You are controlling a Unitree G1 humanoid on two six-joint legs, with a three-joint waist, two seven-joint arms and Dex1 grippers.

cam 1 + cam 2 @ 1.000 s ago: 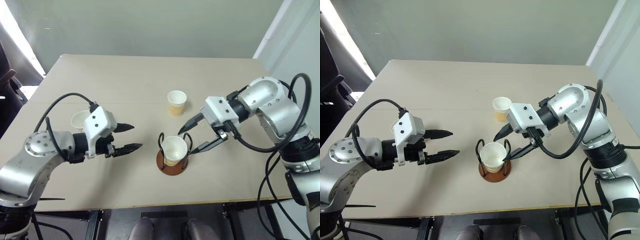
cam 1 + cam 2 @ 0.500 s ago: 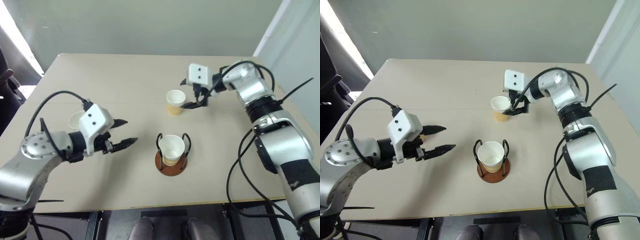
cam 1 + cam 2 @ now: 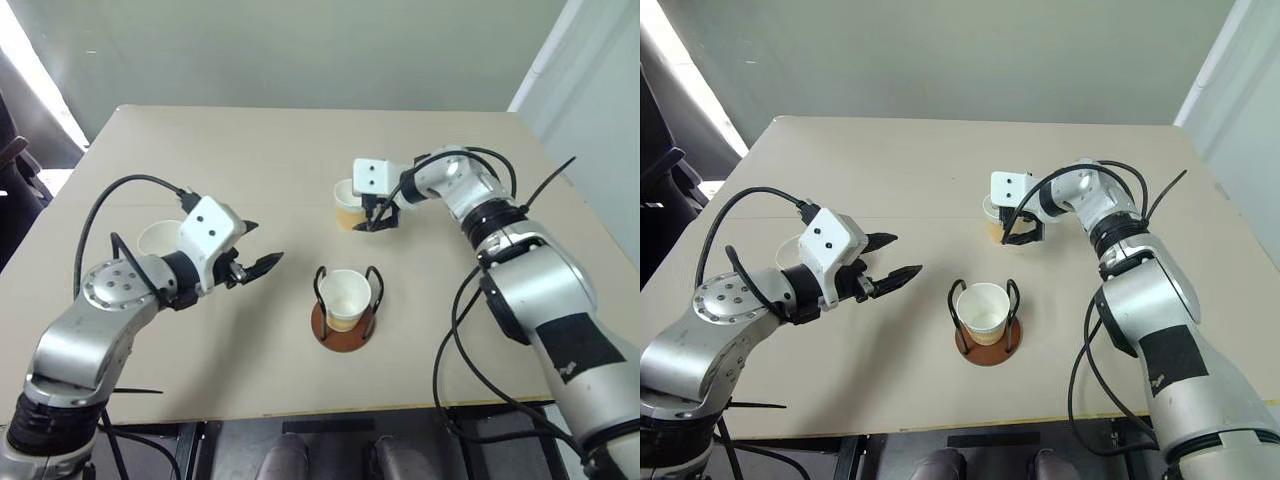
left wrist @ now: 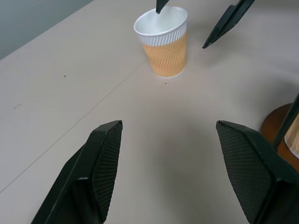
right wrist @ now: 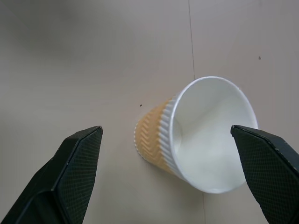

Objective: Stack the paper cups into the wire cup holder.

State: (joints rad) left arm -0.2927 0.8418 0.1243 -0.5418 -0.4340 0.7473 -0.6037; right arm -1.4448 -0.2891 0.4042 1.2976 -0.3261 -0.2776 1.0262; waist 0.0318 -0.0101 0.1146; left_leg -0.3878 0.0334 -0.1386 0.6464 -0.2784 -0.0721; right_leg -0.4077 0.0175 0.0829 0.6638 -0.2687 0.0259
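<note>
One paper cup stands upright inside the wire cup holder, on its reddish-brown base near the table's front middle. A second paper cup stands farther back. My right gripper is open around it, one finger on each side and neither visibly touching. A third paper cup stands at the left, partly hidden behind my left arm. My left gripper is open and empty, hovering left of the holder with its fingers pointing toward the far cup.
The beige table has bare surface at the back and along the front edge. A grey wall rises behind it. Cables hang from both arms.
My right arm swung from beside the holder out to the far cup, and its open fingers now straddle it. My left gripper turned a little to the left.
</note>
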